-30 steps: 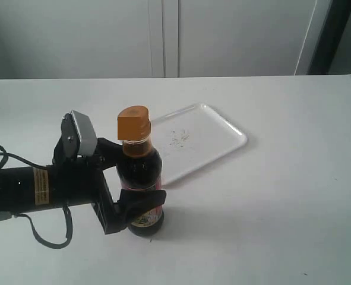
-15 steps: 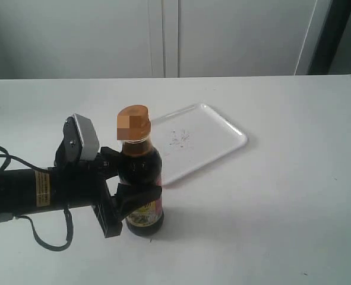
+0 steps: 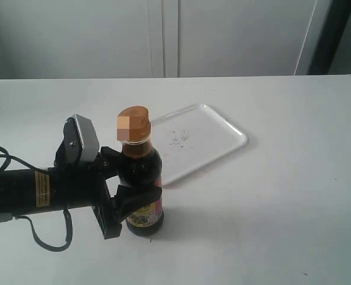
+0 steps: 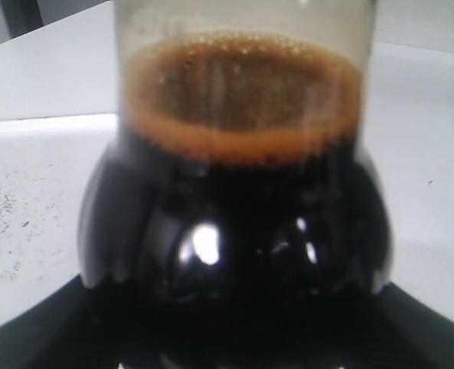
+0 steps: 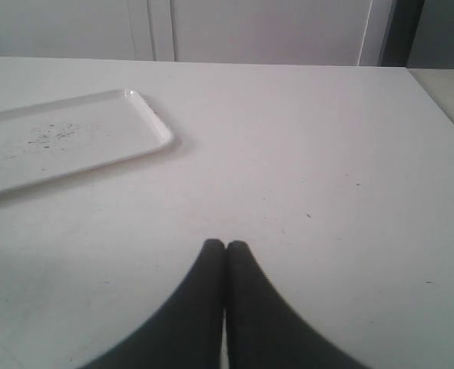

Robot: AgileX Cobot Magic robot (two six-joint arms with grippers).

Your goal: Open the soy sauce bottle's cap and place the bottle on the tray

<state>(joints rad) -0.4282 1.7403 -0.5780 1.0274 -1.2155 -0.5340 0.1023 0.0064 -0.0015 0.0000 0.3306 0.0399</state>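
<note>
Glass soy sauce bottle (image 3: 141,178), heavy and slippery, beside the tray (image 3: 214,138); left tool (image 3: 123,190) clamps its body; right tool (image 5: 226,247) closed, empty.

A white table (image 3: 270,196) carries two things. The bottle (image 3: 141,178) stands upright on it near the front left; the white tray (image 3: 214,139) lies flat just behind it, dark specks at its middle.

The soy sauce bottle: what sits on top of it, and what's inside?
The cap sits shut on the soy sauce bottle. Inside, dark liquid with a foamy brown surface fills it up into the neck. The spout is hidden under the cap, and the lower body by the label and the left gripper.
</note>
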